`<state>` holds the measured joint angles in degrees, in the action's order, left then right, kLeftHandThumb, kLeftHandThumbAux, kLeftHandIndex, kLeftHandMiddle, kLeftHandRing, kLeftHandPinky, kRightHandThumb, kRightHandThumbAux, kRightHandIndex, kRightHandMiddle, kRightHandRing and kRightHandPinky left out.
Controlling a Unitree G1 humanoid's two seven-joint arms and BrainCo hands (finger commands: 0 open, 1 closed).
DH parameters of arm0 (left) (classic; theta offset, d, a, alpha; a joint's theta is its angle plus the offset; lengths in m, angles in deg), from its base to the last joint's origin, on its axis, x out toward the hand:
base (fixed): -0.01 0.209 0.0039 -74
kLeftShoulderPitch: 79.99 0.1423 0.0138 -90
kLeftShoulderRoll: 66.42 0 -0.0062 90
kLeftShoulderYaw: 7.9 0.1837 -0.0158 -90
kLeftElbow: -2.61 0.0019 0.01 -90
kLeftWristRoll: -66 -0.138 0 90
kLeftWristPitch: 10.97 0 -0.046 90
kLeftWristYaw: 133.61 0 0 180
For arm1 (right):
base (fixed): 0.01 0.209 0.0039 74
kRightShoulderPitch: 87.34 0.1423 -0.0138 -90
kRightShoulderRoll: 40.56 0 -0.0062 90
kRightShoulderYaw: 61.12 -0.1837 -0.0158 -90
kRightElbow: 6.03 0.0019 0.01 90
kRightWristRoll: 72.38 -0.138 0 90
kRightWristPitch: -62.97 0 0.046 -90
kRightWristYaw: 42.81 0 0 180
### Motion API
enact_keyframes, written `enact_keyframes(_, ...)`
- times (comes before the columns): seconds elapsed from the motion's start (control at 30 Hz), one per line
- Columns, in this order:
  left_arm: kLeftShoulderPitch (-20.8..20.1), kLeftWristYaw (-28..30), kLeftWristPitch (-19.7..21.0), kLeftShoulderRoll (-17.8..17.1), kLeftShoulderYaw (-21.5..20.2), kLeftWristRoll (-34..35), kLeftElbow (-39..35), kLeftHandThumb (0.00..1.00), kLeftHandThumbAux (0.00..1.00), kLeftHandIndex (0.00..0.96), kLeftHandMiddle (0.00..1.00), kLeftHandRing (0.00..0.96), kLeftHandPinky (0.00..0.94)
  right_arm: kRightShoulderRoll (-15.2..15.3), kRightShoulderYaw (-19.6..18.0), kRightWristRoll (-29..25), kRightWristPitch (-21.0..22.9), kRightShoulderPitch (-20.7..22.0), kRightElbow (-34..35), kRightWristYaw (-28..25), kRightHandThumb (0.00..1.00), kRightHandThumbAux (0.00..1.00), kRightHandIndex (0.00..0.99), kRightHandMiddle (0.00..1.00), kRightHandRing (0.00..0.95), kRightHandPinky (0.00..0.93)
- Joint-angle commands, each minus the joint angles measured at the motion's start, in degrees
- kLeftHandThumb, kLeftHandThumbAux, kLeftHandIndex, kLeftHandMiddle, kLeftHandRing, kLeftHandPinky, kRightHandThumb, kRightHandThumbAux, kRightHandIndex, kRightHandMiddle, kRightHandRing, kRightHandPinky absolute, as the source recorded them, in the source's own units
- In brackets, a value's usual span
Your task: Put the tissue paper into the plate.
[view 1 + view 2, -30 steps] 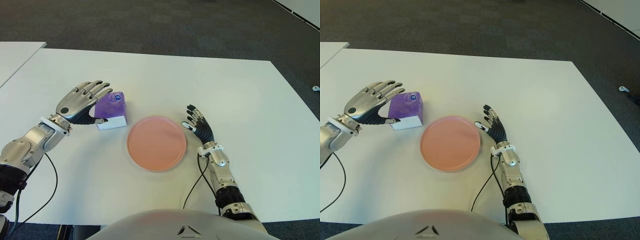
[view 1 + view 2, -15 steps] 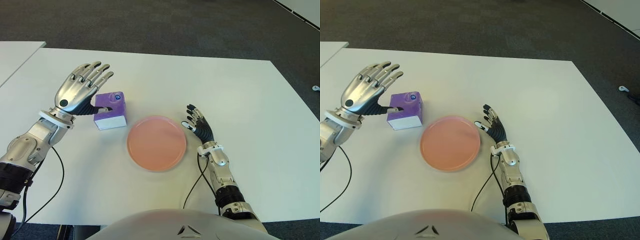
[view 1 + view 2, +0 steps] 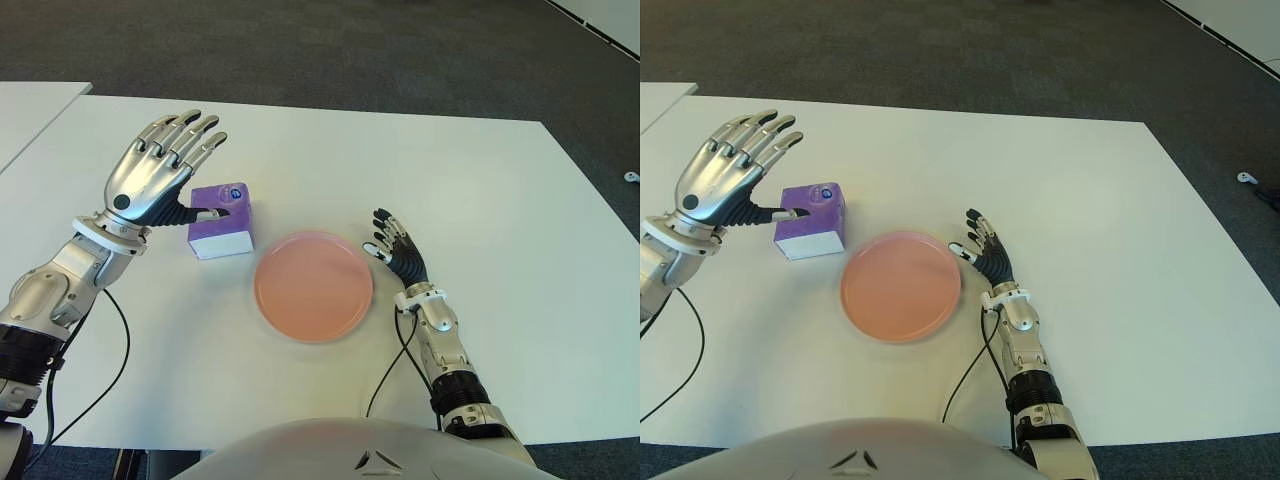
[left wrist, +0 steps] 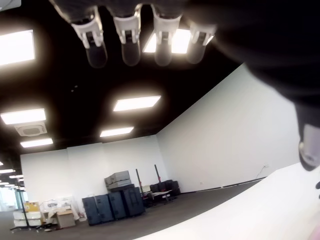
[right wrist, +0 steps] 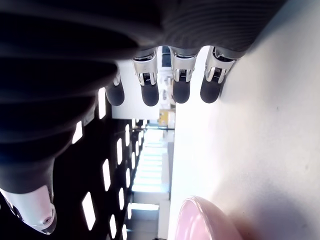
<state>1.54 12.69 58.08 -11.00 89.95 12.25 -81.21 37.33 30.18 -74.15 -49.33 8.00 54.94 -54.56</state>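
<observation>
Two robot hands, both spread and empty: your left robot hand (image 3: 160,175) hovers beside the purple tissue box (image 3: 222,220); your right robot hand (image 3: 398,250) shows right of the pink plate (image 3: 313,286).

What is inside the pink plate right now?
Nothing shows inside the plate; all of its pink surface is in view. The tissue box sits on the table beside it, by the open left hand.

You see a white rectangular desk (image 3: 480,190) carrying a purple-and-white tissue paper box (image 3: 222,220) beside a round pink plate (image 3: 313,286).
</observation>
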Motion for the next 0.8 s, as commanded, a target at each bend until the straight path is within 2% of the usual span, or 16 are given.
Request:
enact_keyframes(0.03,-3.01,1.41,-2.79,2.31,3.56,-0.2,7.5,0.16,0.419,0.0,0.0,0.0,0.0,-0.91,1.51,1.1,7.73,-8.33,-10.6,-0.62,0.027,0.641,0.0,0.0,0.0,0.0)
enact_keyframes(0.2,-4.31,12.15,-4.27,0.62,5.29,3.13,11.38,0.177,0.371,0.0,0.0,0.0,0.0,-0.91,1.26,0.9,7.62,-8.18,-11.12,-0.64,0.031,0.642,0.0,0.0,0.0,0.0)
enact_keyframes(0.33,-3.79,23.2,-3.61,-0.63,5.07,7.93,9.56,0.165,0.323,0.0,0.0,0.0,0.0,-0.8,1.15,0.96,7.9,-8.19,-11.14,-0.53,0.036,0.643,0.0,0.0,0.0,0.0)
enact_keyframes(0.57,-3.81,36.51,-2.48,-1.69,4.78,12.95,8.22,0.18,0.226,0.0,0.0,0.0,0.0,-0.63,1.21,1.15,7.98,-8.18,-11.02,-0.54,0.038,0.643,0.0,0.0,0.0,0.0)
enact_keyframes(0.8,-3.79,43.29,-0.7,-1.81,4.02,14.55,7.09,0.253,0.125,0.0,0.0,0.0,0.0,-0.42,1.37,1.21,7.78,-7.99,-11.18,-0.97,0.023,0.64,0.0,0.0,0.0,0.0)
